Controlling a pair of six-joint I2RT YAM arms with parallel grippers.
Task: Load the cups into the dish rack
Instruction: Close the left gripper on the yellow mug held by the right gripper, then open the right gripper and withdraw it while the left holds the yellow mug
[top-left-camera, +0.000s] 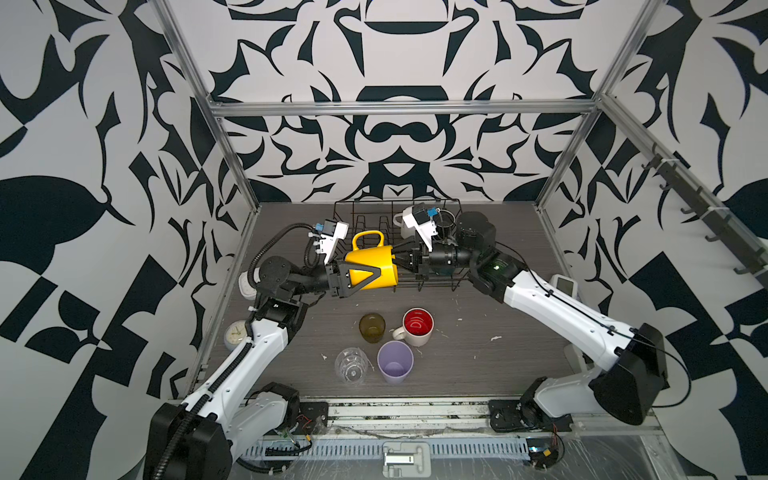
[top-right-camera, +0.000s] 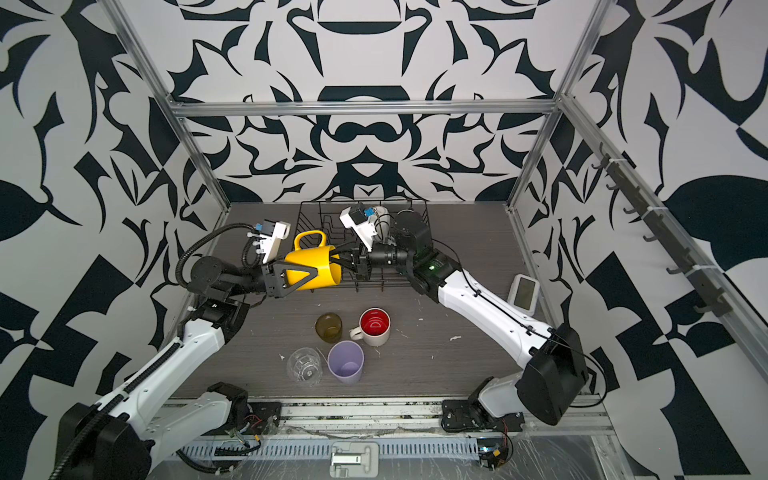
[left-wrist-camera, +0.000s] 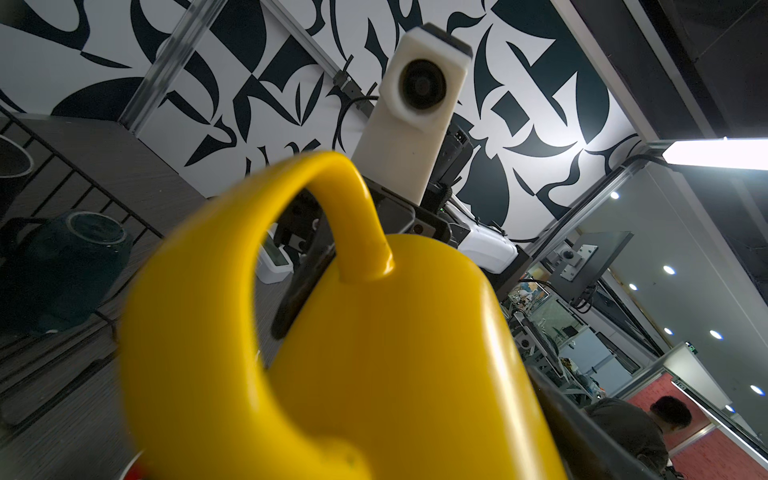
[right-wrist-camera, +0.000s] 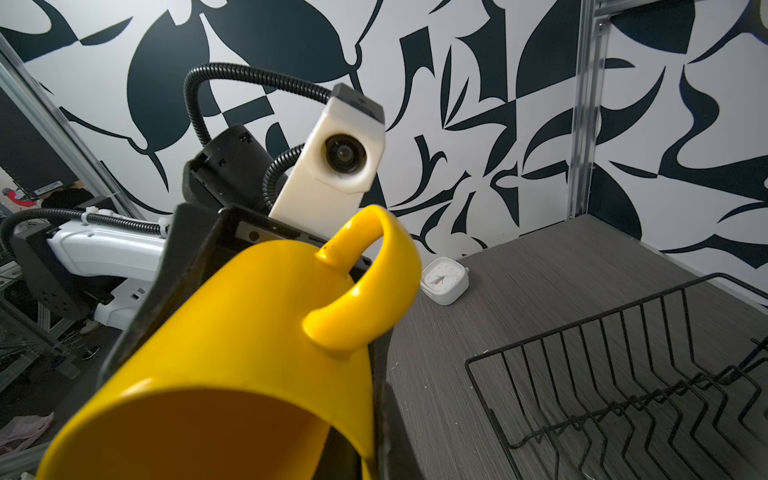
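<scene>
Passing the yellow mug (top-left-camera: 374, 266) between the arms looks like the step in hand. The mug hangs on its side above the tabletop (top-left-camera: 498, 353), at the 8 o'clock corner of the dish rack (top-left-camera: 436, 286), with its handle toward 12 o'clock and its mouth toward 3 o'clock. The right end effector (top-left-camera: 397, 261) is closed, pinching the mug's rim at the mouth. The left end effector (top-left-camera: 376, 276) reaches in from 9 o'clock with its jaws spread wide astride the mug's body. Its fingers lie along the sides, but whether they press or merely flank the mug cannot be told. Which arm is giving and which is taking cannot be read from this moment either. In the rack, a teal mug (left-wrist-camera: 70, 266) lies toward 3 o'clock and a white mug (top-left-camera: 398, 219) sits near 12 o'clock, partly hidden by the right arm. Four cups wait on the tabletop at 6 o'clock from the yellow mug: the amber glass (top-left-camera: 372, 327), the red-inside white mug (top-left-camera: 417, 327), the clear glass (top-left-camera: 351, 365) and the lilac tumbler (top-left-camera: 395, 362). The next move probably calls for one firm hold before the other lets go. The mug then needs carrying toward 1 o'clock over the rack's low side and setting among the free prongs at its 9 o'clock half.
</scene>
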